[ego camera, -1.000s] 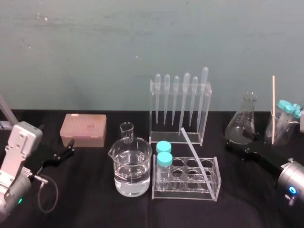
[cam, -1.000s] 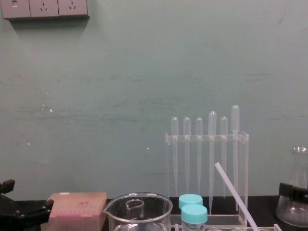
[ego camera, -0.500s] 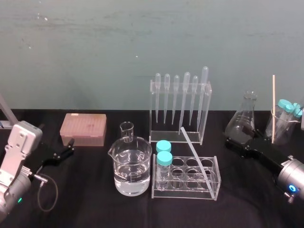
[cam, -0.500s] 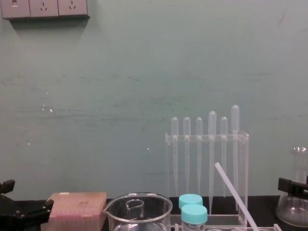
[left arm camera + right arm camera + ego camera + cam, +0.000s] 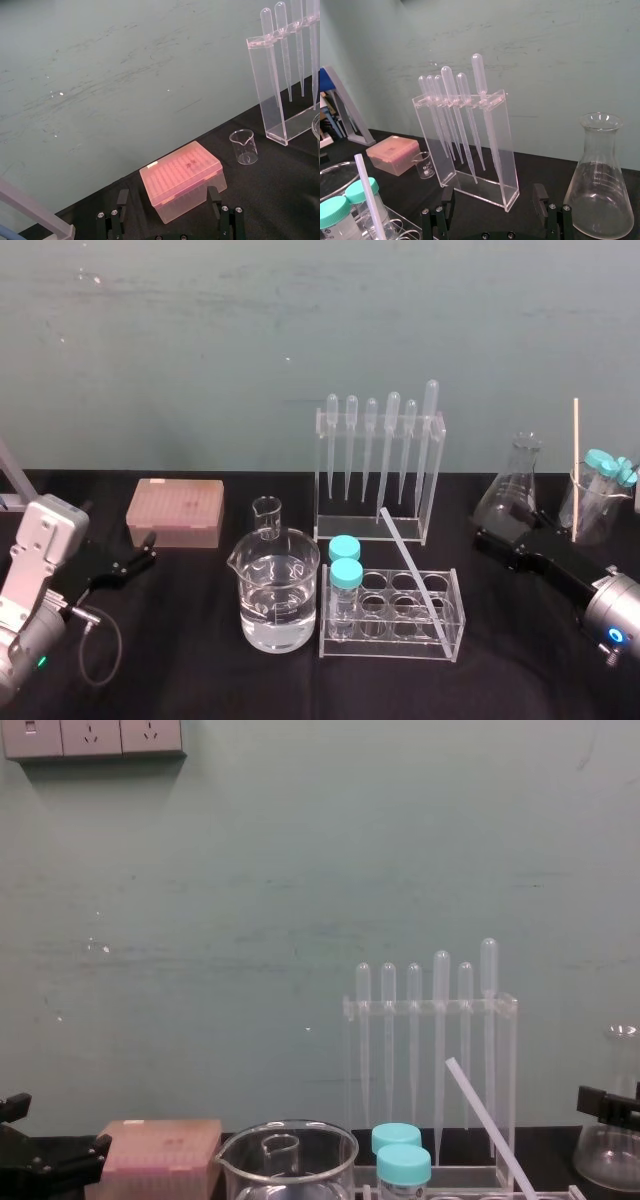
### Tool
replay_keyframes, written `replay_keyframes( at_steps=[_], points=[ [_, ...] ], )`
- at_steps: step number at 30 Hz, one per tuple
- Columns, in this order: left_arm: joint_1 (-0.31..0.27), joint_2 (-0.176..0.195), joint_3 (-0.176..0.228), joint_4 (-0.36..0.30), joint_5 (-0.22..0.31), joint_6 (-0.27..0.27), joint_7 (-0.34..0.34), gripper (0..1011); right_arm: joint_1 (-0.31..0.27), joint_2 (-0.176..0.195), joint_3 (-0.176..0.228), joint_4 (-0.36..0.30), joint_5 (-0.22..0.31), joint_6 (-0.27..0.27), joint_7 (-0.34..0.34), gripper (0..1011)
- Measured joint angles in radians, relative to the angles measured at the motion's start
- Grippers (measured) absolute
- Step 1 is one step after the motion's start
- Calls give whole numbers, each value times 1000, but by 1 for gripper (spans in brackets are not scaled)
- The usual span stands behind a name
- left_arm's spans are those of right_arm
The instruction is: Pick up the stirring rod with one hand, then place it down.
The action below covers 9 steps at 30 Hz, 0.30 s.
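Compared with one second ago, the right claw [image 5: 606,1102] sits a little higher in the chest view and slightly farther from that view's right edge. Everything else on the tabletop [image 5: 200,660] is where it was, and the left claw [image 5: 140,556] has not moved either.

The rod [image 5: 411,566] is not held. It leans in the tube rack [image 5: 390,651]. Its lower end is inside the rack on the right side, and its upper end is tilted up toward the back and the left, in front of the pipette rack [image 5: 432,480]. I cannot tell whether it touches the pipette rack.

The right claw is to the right of the rod and well apart from it, low over the tabletop and just in front of the flask [image 5: 510,502]. In the right wrist view its two fingers [image 5: 446,200] are spread wide with nothing between them, and the rod [image 5: 367,196] shows far off to one side.

The left claw is at the left, near the pink box [image 5: 175,512], also spread apart and empty.
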State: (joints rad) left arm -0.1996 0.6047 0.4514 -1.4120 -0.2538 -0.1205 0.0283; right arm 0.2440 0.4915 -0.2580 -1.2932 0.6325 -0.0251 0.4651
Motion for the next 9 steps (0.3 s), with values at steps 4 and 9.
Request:
replay_keyframes(
  at_steps=[4, 9],
  points=[
    [0, 0, 0, 0, 0, 0, 0, 1000, 0, 0, 0, 0, 0, -1, 0, 1000],
    [0, 0, 0, 0, 0, 0, 0, 1000, 0, 0, 0, 0, 0, -1, 1, 1000]
  ],
)
